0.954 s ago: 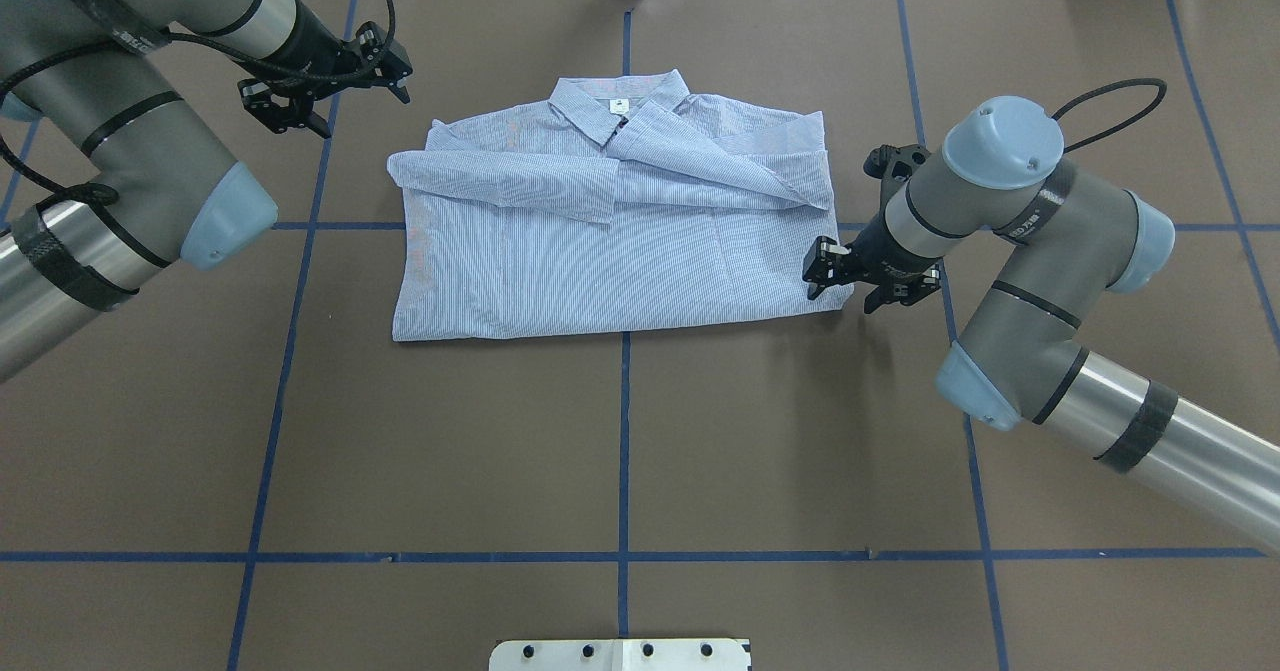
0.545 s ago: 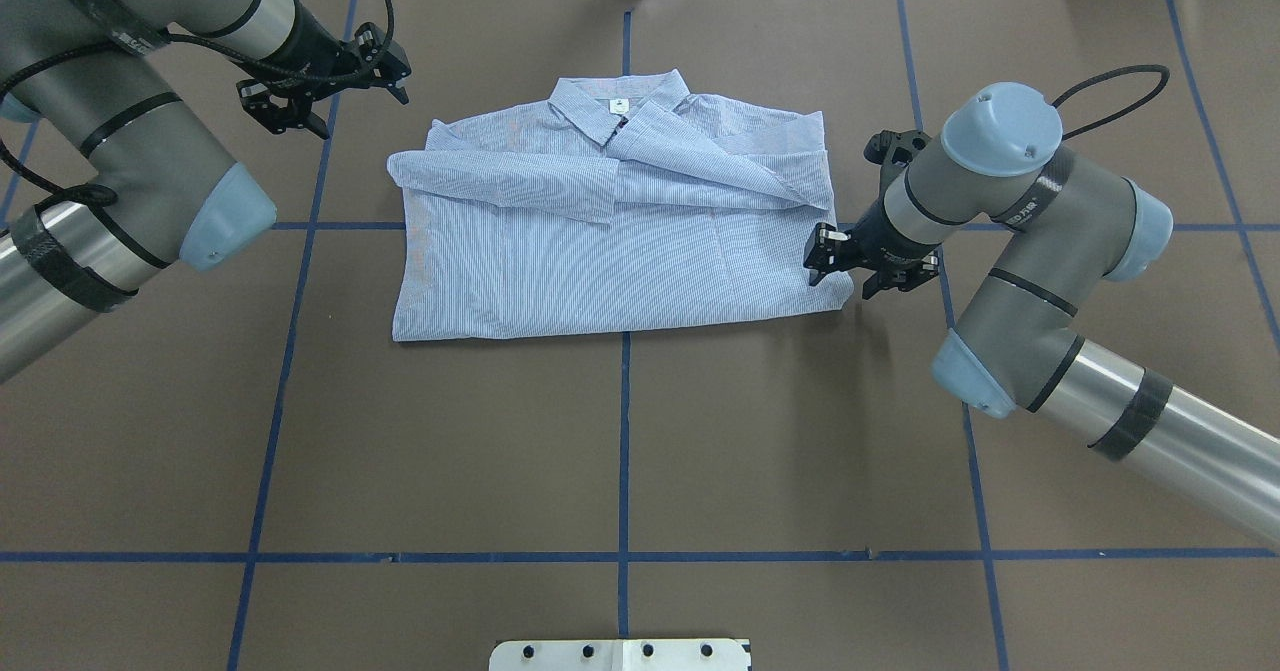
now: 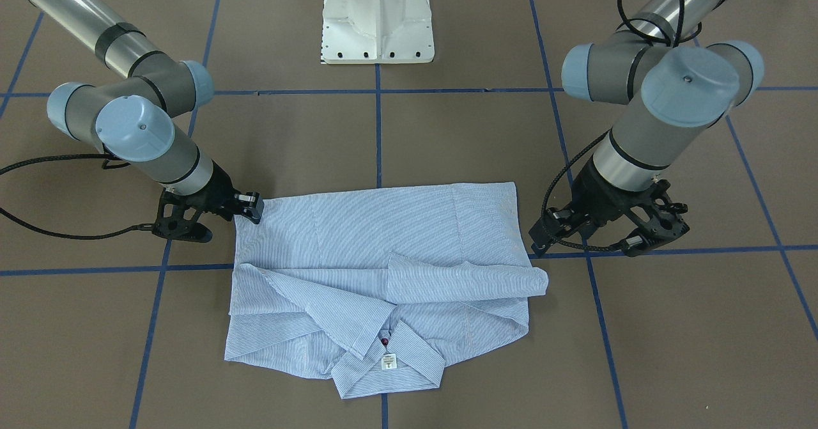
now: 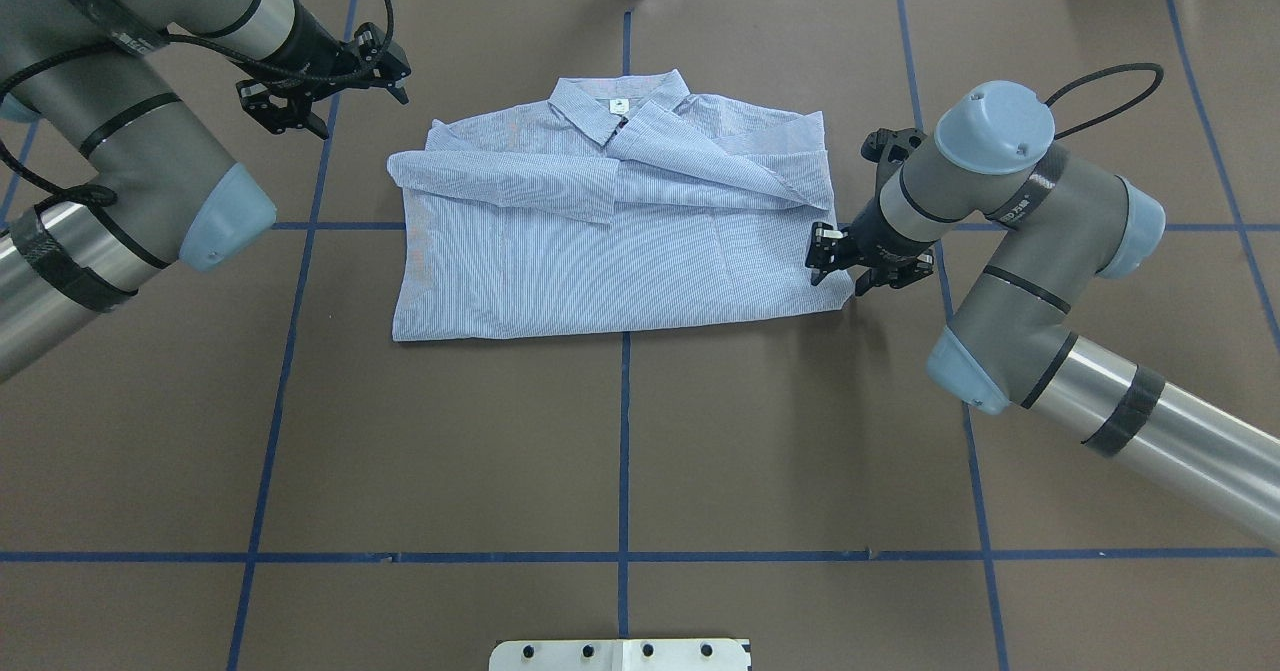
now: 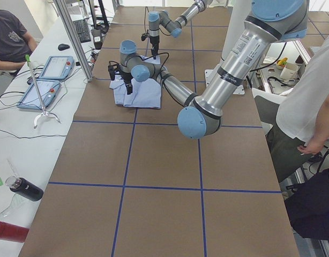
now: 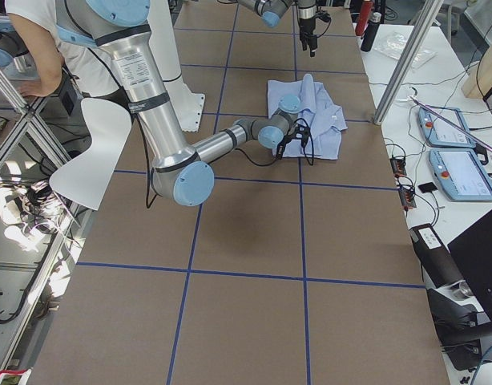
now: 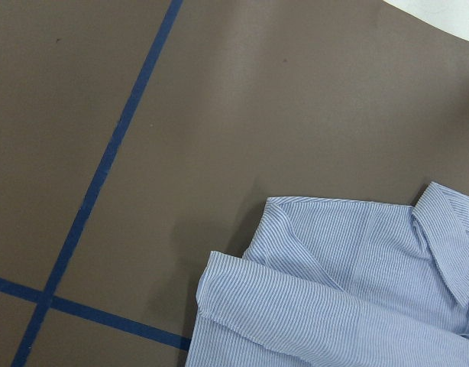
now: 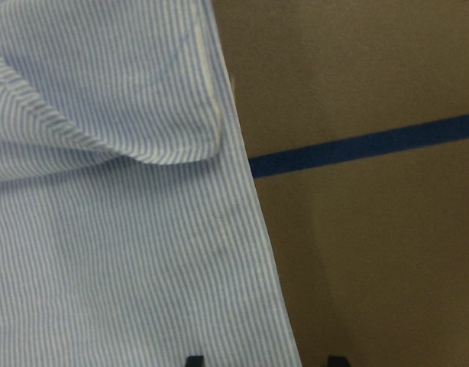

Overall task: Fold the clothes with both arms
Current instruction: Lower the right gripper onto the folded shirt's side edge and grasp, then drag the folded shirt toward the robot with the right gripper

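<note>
Straddling the shirt's point(image 4: 600, 271) right edge, my right fingers point(image 4: 822, 249) are spread; left fingers point(image 4: 390, 66), spread too, hover off its far-left corner.

Left arm point(image 3: 639, 135), right arm point(image 3: 160, 151), either side of white pedestal base point(image 3: 378, 16): silver tubes, grey joint housings, light blue caps with a centre screw, black bands. Black braided cable point(image 3: 64, 236) off each wrist. Left gripper point(image 3: 585, 243), right gripper point(image 3: 227, 224): black skeletal linkages, two fingers.

I find the neck label point(image 3: 388, 362) on the shirt point(image 3: 383, 237) bears a dark mark, too small to read. The black band point(image 4: 1018, 211) on my right arm point(image 4: 1010, 321) carries pale lettering, illegible to me
</note>
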You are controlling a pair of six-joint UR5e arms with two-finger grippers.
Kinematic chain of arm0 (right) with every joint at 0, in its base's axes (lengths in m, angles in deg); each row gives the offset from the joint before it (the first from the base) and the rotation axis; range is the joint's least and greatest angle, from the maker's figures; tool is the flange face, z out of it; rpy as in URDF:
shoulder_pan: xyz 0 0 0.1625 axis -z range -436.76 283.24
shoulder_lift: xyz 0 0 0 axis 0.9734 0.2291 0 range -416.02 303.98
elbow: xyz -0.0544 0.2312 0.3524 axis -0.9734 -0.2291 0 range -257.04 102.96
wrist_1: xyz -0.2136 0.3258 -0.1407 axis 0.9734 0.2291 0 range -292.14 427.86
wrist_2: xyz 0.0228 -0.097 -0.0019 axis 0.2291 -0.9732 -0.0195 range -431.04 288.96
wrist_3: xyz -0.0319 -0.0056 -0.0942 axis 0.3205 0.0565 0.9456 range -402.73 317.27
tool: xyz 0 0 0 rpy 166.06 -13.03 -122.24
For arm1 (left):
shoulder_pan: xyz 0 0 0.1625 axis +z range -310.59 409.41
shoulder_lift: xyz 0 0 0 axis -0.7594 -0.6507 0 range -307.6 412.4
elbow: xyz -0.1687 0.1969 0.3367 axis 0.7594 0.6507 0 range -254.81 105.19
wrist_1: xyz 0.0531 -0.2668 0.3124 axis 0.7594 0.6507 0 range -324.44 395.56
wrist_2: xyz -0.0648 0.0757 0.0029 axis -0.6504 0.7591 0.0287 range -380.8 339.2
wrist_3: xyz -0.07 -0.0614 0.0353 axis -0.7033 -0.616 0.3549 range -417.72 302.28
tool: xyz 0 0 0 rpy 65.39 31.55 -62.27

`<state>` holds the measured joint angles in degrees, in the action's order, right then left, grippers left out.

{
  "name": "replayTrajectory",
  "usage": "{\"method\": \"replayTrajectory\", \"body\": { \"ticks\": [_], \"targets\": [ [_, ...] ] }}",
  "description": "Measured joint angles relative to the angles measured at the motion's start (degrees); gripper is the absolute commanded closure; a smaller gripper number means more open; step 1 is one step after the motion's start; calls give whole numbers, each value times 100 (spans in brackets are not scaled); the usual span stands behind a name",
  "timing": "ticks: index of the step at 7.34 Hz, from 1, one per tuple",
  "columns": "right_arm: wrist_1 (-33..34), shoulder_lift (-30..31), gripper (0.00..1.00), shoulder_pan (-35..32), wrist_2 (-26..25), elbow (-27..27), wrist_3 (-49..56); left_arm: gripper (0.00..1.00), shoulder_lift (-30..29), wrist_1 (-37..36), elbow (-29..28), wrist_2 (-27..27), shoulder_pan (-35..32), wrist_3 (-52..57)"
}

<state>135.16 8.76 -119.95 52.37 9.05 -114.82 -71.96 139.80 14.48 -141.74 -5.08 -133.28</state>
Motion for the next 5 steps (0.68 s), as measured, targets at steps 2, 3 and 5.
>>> {"method": "replayTrajectory", "body": {
  "ticks": [2, 3, 5],
  "targets": [
    [18, -5, 100, -1, 60, 42, -21, 1, -1, -2, 10, 0, 0, -2],
    [25, 7, 100, -25, 168, 85, -28, 1, -1, -27, 34, 0, 0, -2],
    [-3, 263, 100, -139, 679, 446, -4, 1, -1, -239, 197, 6, 0, -3]
  ]
}}
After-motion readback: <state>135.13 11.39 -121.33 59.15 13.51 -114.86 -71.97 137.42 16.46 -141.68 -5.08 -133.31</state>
